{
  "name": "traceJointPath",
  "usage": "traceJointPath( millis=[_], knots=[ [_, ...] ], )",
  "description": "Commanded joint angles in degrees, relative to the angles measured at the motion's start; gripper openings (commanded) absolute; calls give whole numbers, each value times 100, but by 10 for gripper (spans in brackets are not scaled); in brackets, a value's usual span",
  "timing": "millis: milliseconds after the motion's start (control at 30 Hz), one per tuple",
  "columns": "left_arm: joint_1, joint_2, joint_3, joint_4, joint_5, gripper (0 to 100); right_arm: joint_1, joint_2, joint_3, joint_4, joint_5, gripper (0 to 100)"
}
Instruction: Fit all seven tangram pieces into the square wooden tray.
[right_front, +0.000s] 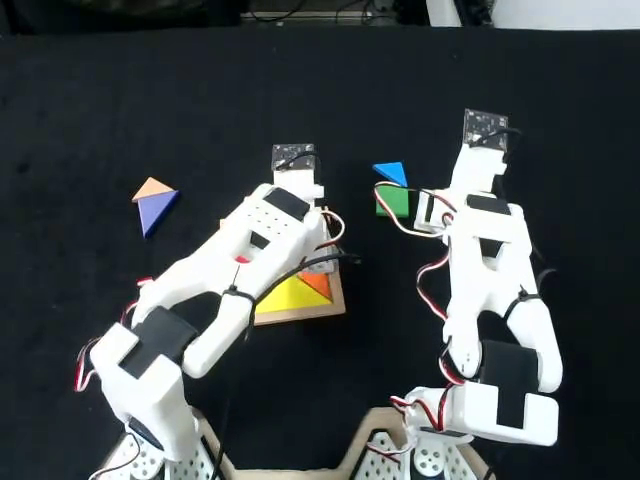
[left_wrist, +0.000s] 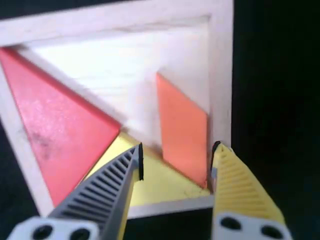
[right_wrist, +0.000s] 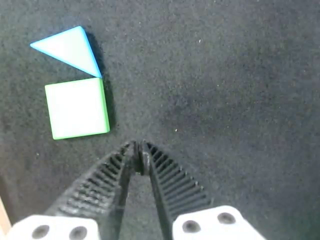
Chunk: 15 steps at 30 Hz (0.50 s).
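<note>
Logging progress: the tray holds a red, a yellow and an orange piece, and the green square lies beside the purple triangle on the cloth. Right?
Not quite: the green square lies beside the blue triangle, not the purple triangle, as the right wrist view shows. The tray does hold a red piece, a yellow piece and an orange piece.

Seven tangram pieces (right_front: 391, 202), one tray (right_front: 300, 315), two arms (right_front: 487, 262).

Your three views
The high camera looks down over your whole table (right_front: 80, 100); wrist cameras sit close, the left sharing its tray (left_wrist: 220, 75), the right its green square (right_wrist: 77, 107).
</note>
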<state>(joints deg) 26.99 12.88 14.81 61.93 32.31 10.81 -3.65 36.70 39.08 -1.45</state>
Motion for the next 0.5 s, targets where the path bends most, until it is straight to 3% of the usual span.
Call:
traceJointPath(
  millis=[0,133,467],
  knots=[
    [-31,132,-338,-431,-62,234,-88,-92,-110,-53,9,11],
    [-48,536,-435,-589,-62,234,-88,-92,-110,-53,9,11],
    [541,721,-1279,527,-35,234,-97,-92,-110,-62,9,11]
  ],
)
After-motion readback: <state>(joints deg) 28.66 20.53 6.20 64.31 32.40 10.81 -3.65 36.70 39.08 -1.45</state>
